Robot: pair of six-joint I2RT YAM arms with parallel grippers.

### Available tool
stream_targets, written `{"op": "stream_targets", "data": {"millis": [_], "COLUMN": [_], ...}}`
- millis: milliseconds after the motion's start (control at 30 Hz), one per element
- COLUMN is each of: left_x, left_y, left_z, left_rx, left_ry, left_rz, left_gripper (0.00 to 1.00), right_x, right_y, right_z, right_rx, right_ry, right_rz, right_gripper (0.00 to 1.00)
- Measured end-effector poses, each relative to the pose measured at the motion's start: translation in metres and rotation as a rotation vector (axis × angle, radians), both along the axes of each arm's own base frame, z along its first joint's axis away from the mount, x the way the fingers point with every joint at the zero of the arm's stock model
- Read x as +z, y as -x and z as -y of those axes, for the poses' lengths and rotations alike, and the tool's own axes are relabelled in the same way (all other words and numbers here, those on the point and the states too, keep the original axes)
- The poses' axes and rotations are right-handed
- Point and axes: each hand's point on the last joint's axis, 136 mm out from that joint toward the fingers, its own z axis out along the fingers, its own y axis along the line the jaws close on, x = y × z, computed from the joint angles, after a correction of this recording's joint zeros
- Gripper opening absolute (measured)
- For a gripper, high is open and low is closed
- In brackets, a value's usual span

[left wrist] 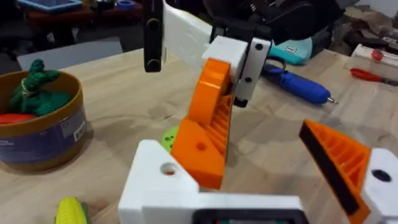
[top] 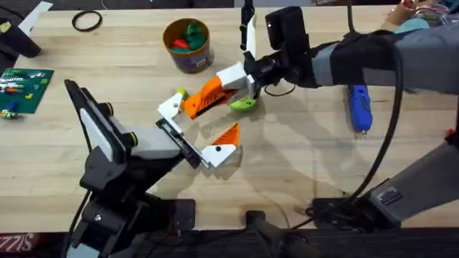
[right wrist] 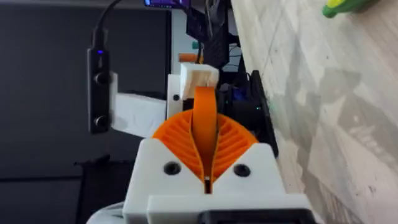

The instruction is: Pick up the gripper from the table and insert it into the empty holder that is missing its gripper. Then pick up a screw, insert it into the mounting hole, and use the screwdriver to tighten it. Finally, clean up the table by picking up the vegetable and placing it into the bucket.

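The right gripper [top: 240, 77] is clamped on the loose orange gripper [top: 202, 99], holding it tilted above the table [top: 301, 165] with its end at the white holder [top: 178, 140] on the left arm's tip. The left wrist view adds a mounting hole in that holder. A green vegetable [top: 244, 104] is half hidden beneath the right gripper. The bucket [top: 188, 44] sits behind, the screwdriver [top: 358, 107] well off to the right. The left arm carries one fitted finger [top: 224, 145]; the left gripper is open.
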Motion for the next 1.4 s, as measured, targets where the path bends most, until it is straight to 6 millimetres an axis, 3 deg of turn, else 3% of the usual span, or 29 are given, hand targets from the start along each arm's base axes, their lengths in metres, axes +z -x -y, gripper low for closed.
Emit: {"op": "stream_targets", "data": {"millis": [467, 1400], "left_x": [0.001, -0.002], "left_y": [0.0, -0.005], "left_z": [0.0, -0.005], "left_rx": [0.001, 0.044], "left_ry": [-0.004, 0.016], "left_rz": [0.009, -0.028], "left_gripper": [0.983, 0.983], "right_x": [0.009, -0.008], "right_y": [-0.002, 0.002], "right_z": [-0.001, -0.015], "right_rx": [0.016, 0.018], "right_ry": [-0.051, -0.017], "right_rz": [0.072, 0.048], "right_gripper": [0.019, 0.019]}}
